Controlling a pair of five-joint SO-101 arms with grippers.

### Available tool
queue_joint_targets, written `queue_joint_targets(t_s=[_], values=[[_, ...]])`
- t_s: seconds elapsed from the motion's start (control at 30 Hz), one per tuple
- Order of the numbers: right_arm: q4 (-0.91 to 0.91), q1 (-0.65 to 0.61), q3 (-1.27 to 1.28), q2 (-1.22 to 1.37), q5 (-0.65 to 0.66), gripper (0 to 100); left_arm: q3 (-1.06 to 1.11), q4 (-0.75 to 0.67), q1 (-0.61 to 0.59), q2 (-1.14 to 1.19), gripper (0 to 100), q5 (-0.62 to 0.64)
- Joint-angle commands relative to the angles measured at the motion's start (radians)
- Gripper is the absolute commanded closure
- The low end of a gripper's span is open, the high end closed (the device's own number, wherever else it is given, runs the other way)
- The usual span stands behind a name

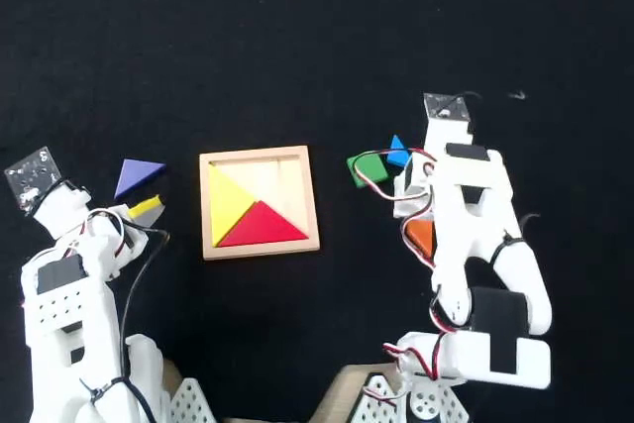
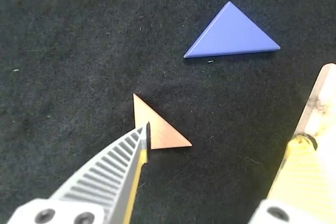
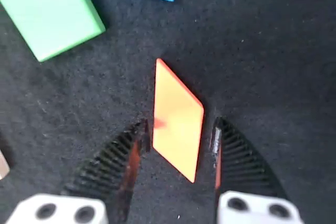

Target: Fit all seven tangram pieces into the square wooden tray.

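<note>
Black cloth covers the desk (image 1: 297, 66). At the middle of the high view lies the square wooden tray (image 1: 258, 154), with a yellow triangle (image 1: 230, 203) and a red triangle (image 1: 263, 227) flat inside it, filling its left and lower parts.

Left of the tray, at mid-left of the frame, rests a violet-blue triangle (image 1: 137, 177). The left end effector (image 2: 233, 106) hangs just below it, spread wide and holding nothing. One fingertip touches the edge of a small tan triangle (image 2: 157, 129) that lies flat on the cloth, near the violet-blue one but apart from it.

Right of the tray, a green square (image 1: 369, 167) and a small blue triangle (image 1: 398, 153) sit close together. Just below them in the frame is an orange parallelogram (image 3: 176, 103), flat on the desk. The right end effector (image 3: 178, 129) is partly open and straddles it — a finger just beside each long edge, the piece not lifted.
</note>
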Motion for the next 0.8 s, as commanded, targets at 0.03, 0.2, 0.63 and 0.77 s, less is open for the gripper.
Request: queue_joint_targets(t_s=[0.03, 0.2, 0.63, 0.77], values=[[0.008, -0.041, -0.047, -0.028, -0.041, 79.8, -0.008, -0.017, -0.004, -0.018, 61, 0.003], [-0.048, -0.038, -0.048, 0.058, -0.075, 79.7, -0.01, -0.014, -0.004, -0.02, 61, 0.003], [-0.061, -0.037, -0.065, 0.119, -0.071, 95.7, -0.01, -0.014, -0.004, -0.02, 61, 0.003], [-0.06, -0.038, -0.071, 0.11, -0.069, 96.8, -0.01, -0.014, -0.004, -0.02, 61, 0.003]])
